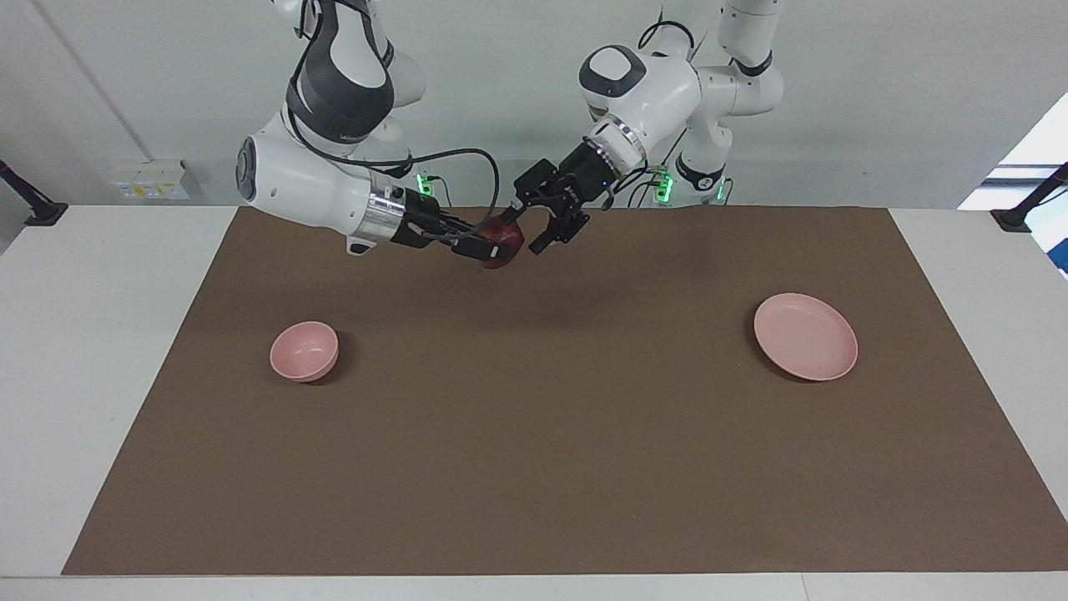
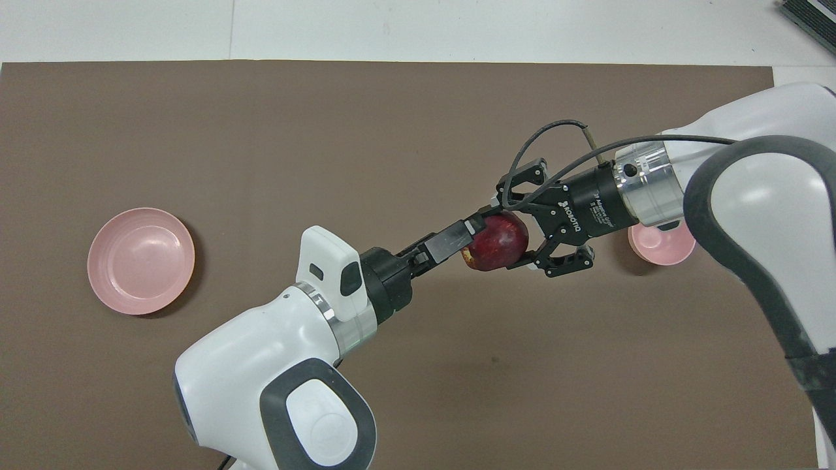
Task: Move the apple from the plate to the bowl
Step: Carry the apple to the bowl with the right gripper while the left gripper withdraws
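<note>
Only legible text: "ROBOTIQ" in white on the black body of the right gripper [image 2: 506, 238], seen in the overhead view. Smaller white print sits next to it on the black wrist section, too small to read. Facing view: there is faint lettering on the right arm's dark band and on the wall box, neither readable.
</note>
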Tool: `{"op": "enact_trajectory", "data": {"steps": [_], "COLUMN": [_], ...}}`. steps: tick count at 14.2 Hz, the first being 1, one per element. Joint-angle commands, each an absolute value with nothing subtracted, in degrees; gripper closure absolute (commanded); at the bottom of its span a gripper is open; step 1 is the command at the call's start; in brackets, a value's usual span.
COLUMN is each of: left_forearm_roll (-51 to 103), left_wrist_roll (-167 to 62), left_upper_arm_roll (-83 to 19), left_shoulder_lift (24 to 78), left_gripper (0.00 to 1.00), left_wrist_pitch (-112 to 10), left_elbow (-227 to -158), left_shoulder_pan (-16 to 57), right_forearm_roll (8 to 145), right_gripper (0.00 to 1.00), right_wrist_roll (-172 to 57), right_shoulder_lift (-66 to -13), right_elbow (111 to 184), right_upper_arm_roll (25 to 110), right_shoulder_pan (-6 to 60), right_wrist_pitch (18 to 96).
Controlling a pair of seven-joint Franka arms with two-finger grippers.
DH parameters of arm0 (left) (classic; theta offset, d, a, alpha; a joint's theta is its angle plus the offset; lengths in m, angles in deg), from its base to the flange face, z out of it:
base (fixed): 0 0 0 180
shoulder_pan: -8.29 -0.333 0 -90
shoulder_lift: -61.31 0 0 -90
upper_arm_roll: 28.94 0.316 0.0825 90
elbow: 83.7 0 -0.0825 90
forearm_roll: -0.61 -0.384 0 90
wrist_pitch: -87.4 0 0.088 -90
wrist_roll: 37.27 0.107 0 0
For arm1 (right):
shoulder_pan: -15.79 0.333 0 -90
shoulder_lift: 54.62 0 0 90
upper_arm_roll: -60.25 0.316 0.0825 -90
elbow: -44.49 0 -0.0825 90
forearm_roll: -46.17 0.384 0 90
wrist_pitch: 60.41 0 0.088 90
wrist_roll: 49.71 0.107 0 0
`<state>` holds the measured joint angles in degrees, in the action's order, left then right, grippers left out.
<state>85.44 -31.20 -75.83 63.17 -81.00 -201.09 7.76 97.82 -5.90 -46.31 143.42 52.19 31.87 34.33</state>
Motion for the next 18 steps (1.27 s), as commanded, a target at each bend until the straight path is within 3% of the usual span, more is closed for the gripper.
{"op": "enact_trajectory", "data": {"steps": [1,8,18], "left_forearm_roll": [84.6,73.1,43.8], "left_wrist_roll": [-31.1,-31.0,-31.5], "left_upper_arm_roll": [-72.8,-66.5,-50.1], "left_shoulder_lift": [63.9,64.1,65.1], "left_gripper": [0.00,0.00,0.00], "left_wrist_pitch": [-77.7,-72.6,-51.1], "left_elbow": [-203.0,-205.2,-206.8], "left_shoulder_pan": [7.5,7.8,7.8], "right_forearm_roll": [95.7,75.7,50.0], "right_gripper": [1.00,1.00,1.00], "right_wrist_roll": [-11.0,-23.0,-45.1], "right_shoulder_lift": [-46.6,-46.5,-45.6], "right_elbow": [142.8,141.7,147.6], "right_upper_arm_roll": [52.2,52.2,52.2], "right_shoulder_pan": [28.4,27.0,24.1], "right_wrist_pitch": [31.6,33.4,49.7]}}
